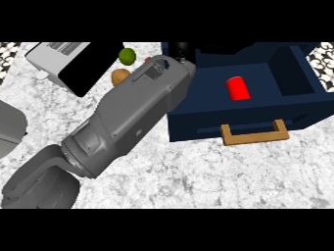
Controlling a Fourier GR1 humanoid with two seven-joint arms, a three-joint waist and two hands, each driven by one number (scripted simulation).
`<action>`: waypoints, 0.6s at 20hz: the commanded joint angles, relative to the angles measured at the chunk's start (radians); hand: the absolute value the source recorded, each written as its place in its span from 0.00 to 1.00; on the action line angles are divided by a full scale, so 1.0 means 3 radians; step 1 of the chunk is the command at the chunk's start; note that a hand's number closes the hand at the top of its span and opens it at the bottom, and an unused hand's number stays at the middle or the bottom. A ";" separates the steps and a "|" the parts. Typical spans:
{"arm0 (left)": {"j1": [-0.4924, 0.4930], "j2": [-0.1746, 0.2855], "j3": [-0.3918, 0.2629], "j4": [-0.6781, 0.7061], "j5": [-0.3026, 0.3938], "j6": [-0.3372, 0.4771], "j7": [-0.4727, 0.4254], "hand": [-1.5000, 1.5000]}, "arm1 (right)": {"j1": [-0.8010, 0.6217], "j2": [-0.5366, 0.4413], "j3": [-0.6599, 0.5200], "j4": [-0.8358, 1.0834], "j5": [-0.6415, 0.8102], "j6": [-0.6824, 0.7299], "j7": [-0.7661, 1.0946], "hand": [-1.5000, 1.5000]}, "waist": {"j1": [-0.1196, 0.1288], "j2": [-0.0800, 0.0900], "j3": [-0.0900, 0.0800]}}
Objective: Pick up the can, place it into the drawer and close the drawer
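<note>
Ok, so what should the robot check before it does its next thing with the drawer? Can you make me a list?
1. Can inside the drawer: ok. The red can lies in the blue drawer.
2. Can let go: ok. Nothing touches it.
3. Drawer shut: not ok. It is pulled out.
4. Handle free to push: ok. Nothing lies on the wooden handle.
5. Arm out of the way: not ok. The grey forearm ends over the drawer's back left corner.
6. Can low enough to slide under the counter: cannot tell from this view.
</note>
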 commanded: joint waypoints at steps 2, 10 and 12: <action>0.0119 0.0000 -0.0062 -0.0096 0.0154 0.0041 -0.0208 0.00 | -0.0145 -0.0014 0.0023 -0.0091 0.0169 -0.0059 -0.0044 0.00 | 0.0035 0.0001 -0.0002; -0.0090 0.0000 0.0011 -0.0070 0.0291 0.0048 -0.0340 0.00 | -0.0341 -0.0257 0.0052 -0.0247 0.0898 0.0362 -0.0664 0.00 | 0.0044 0.0002 0.0001; -0.0058 0.0000 0.0079 0.0052 0.0287 -0.0165 -0.0506 0.00 | -0.0462 -0.0172 0.0201 -0.0373 0.1197 0.0255 -0.0664 0.00 | 0.0080 0.0024 -0.0003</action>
